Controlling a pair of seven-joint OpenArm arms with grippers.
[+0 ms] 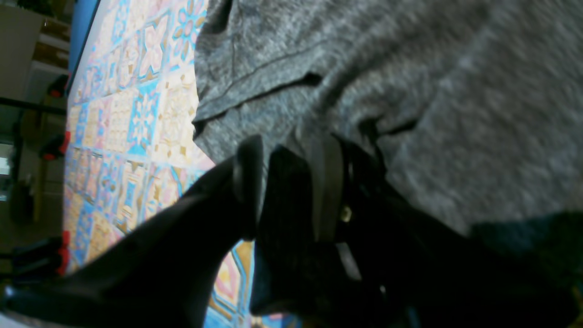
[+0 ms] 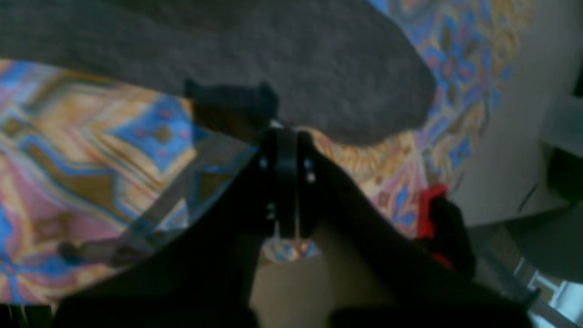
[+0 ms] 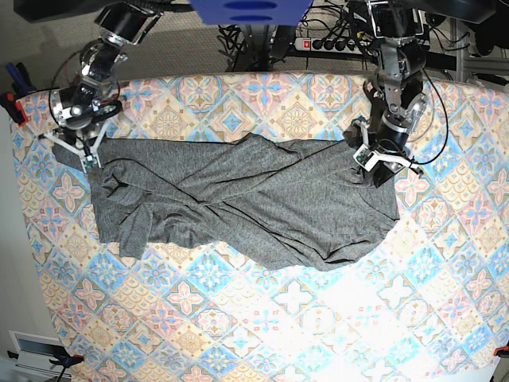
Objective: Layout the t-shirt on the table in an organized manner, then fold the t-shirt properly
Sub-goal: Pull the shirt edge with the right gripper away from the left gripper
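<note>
The dark-grey t-shirt lies crumpled and stretched sideways across the table, with twisted folds through its middle. My right gripper is at the shirt's upper left corner in the base view. In the right wrist view its jaws are pressed together, empty, above the edge of the t-shirt. My left gripper sits at the upper right corner. Its black fingers are partly open over the t-shirt.
Red clamps grip the table's edges. A power strip and cables lie behind the far edge. Patterned cloth shows in front of the shirt.
</note>
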